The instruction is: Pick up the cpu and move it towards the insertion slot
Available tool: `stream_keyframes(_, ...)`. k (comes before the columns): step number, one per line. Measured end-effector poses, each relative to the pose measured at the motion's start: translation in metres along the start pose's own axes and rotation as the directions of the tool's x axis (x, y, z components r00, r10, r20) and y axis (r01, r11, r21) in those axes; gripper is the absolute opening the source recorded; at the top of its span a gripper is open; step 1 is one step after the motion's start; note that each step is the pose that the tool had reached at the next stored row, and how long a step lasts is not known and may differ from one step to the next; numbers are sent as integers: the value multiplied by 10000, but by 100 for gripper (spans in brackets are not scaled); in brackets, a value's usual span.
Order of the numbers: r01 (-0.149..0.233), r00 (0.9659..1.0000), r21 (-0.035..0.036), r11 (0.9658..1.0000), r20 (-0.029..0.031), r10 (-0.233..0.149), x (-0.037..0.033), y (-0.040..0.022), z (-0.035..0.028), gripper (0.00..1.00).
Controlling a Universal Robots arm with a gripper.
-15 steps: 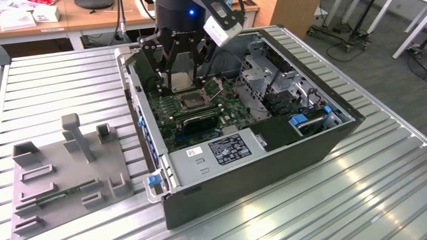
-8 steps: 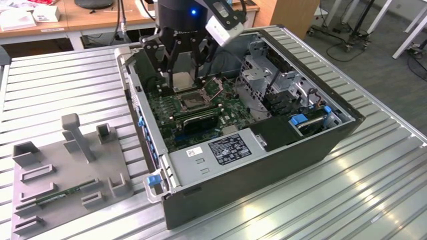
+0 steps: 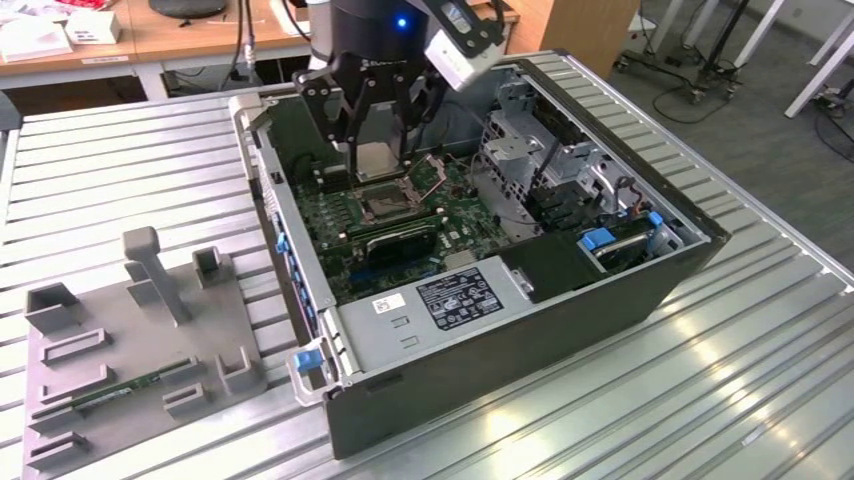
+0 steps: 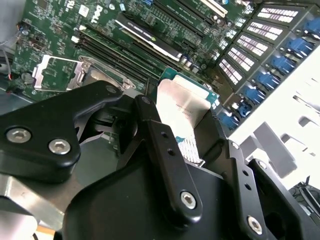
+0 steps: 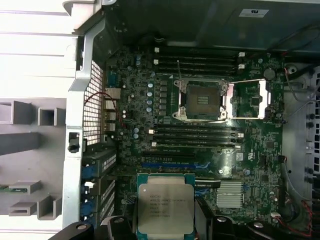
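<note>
Gripper (image 3: 372, 160) holds the cpu (image 5: 165, 209) above the open computer case (image 3: 667, 270).
Fingers closed on it; insertion slot (image 5: 202, 100) just below, apparently; ribbed metal table (image 3: 120, 170), office floor beyond.

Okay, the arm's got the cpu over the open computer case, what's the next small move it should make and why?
Probably a short carry across the board toward the insertion slot. The gripper is shut on the cpu, held above the motherboard, and in the first wrist view the chip still sits off to one side of the slot, whose metal frame stands open. Centring the chip over the slot before going lower seems safest.
</note>
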State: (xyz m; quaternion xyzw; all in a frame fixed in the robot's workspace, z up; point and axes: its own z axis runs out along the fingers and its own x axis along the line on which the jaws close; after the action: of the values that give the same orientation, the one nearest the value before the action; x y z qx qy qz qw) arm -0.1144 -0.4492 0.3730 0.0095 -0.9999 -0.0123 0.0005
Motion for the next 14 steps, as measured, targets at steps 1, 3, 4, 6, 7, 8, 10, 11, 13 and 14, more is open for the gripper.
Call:
stream_keyframes(1, 1, 10000, 1, 10000, 0, -1, -14, 0, 0, 54)
stream_keyframes(3, 1, 10000, 1, 10000, 0, -1, -40, -1, 0, 54)
stream_keyframes(4, 1, 10000, 1, 10000, 0, -1, -53, -1, 0, 54)
stream_keyframes(6, 1, 10000, 0, 10000, 0, -1, -78, -1, 0, 54)
stream_keyframes(7, 1, 10000, 0, 10000, 0, -1, -92, -2, 0, 54)
stream_keyframes(8, 1, 10000, 1, 10000, 0, -1, -104, -2, 0, 54)
stream_keyframes(10, 1, 10000, 0, 10000, 0, -1, -128, -3, 0, 54)
stream_keyframes(11, 0, 10000, 1, 10000, 0, 0, -141, -3, 0, 54)
stream_keyframes(13, 1, 10000, 1, 10000, 0, -1, -168, -3, 0, 54)
stream_keyframes(14, 0, 10000, 1, 10000, -1, 0, -181, -4, -1, 54)
